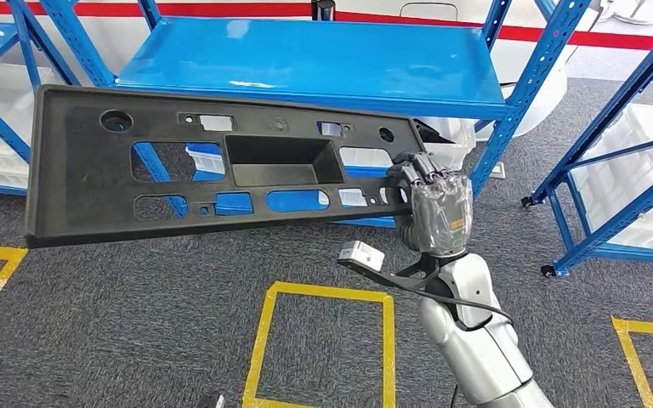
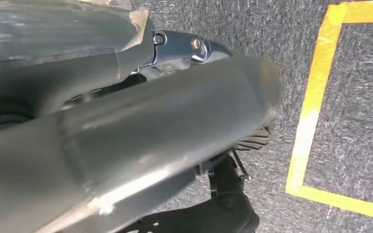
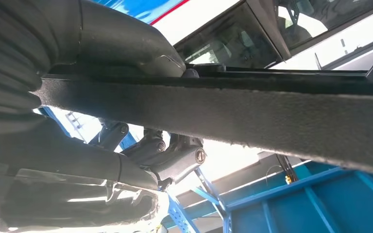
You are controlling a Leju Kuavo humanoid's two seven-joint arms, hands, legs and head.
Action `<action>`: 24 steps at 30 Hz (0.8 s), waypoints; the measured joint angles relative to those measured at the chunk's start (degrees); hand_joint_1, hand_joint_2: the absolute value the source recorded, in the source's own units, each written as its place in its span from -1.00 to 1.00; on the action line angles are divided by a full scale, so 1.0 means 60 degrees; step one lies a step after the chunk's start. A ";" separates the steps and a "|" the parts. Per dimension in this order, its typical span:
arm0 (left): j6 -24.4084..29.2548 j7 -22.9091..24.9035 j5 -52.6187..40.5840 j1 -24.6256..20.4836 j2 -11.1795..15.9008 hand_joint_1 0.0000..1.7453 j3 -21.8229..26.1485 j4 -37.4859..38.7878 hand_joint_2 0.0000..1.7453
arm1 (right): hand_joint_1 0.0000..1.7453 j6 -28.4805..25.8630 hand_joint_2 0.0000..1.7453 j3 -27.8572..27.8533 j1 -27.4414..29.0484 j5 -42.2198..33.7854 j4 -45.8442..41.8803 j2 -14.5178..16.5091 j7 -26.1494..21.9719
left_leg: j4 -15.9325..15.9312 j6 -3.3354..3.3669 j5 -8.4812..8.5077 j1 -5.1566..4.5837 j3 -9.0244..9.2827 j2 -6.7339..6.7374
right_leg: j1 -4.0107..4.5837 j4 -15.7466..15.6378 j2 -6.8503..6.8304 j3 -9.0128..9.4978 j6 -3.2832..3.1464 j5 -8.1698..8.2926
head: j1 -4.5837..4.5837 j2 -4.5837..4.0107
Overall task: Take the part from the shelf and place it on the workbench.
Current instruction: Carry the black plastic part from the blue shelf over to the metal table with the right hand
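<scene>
The long black plastic panel (image 1: 221,166), pierced with round and rectangular cut-outs around a recessed central tray, hangs tilted in the air before the blue metal shelf (image 1: 323,64). The right robot hand (image 1: 432,204) clamps its end; the left robot hand is open and empty. Below lies grey carpet (image 1: 136,297) with yellow tape squares (image 1: 323,293).

Head view bright and even, sharp throughout, with white glare patches on the blue shelf (image 1: 323,59) top and only soft shadows on the grey carpet (image 1: 136,314). Left wrist view dim, close silver-grey parts blurred and streaked, yellow floor tape (image 2: 311,107) slightly soft. Right wrist view backlit: blown-out white background, near dark part (image 3: 252,116) underexposed and soft.
</scene>
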 joint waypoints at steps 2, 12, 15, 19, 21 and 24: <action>0.0016 -0.0015 0.0019 0.0036 -0.0009 -1.00 0.0054 -0.0002 -1.00 | 1.00 0.0015 1.00 0.0035 -0.0132 0.0017 0.0060 0.0064 -0.0007 | -0.0452 0.0110 -0.0104 -0.0064 0.0221 -0.0031 | 0.0031 0.0036 -0.0003 -0.0091 0.0150 0.0120 | 0.0007 0.0000; 0.0055 -0.0130 0.0066 0.0058 -0.0057 -1.00 0.0243 -0.0009 -1.00 | 1.00 0.0093 1.00 0.0253 -0.0495 0.0029 0.0499 0.0168 -0.0072 | -0.0617 0.0735 0.0974 -0.0153 -0.0902 0.0055 | 0.0075 0.2606 0.0050 -0.0589 0.0379 -0.1200 | 0.0130 0.0000; 0.0052 -0.0143 0.0053 0.0044 -0.0056 -1.00 0.0280 -0.0009 -1.00 | 1.00 0.0087 1.00 0.0289 -0.0610 0.0024 0.0559 0.0209 -0.0079 | -0.0589 0.0619 0.1295 -0.0181 -0.1234 0.0043 | 0.0128 0.0700 0.0059 0.0830 0.0374 -0.0912 | 0.0132 0.0000; 0.0033 -0.0146 0.0026 0.0044 -0.0021 -1.00 0.0285 -0.0005 -1.00 | 1.00 0.0045 1.00 0.0329 -0.0712 0.0015 0.0645 0.0251 -0.0090 | -0.0658 0.0400 0.1635 -0.0177 -0.1340 0.0030 | 0.0184 -0.0215 0.0081 0.1170 0.0017 -0.0957 | 0.0087 0.0000; 0.0029 -0.0139 0.0023 0.0054 0.0008 -1.00 0.0287 -0.0005 -1.00 | 1.00 0.0017 1.00 0.0344 -0.0738 0.0006 0.0703 0.0292 -0.0098 | -0.0351 0.0297 0.1192 -0.0140 -0.1498 0.0024 | 0.0096 -0.0218 0.0051 0.1053 -0.0209 -0.0744 | 0.0062 0.0000; 0.0045 -0.0110 0.0007 0.0052 0.0049 -1.00 0.0288 -0.0005 -1.00 | 1.00 -0.0034 1.00 0.0357 -0.0758 -0.0018 0.0794 0.0364 -0.0125 | 0.1407 0.0152 -0.0241 -0.0109 -0.1959 0.0023 | 0.0087 -0.0199 0.0030 0.0694 -0.0365 -0.0373 | 0.0028 0.0000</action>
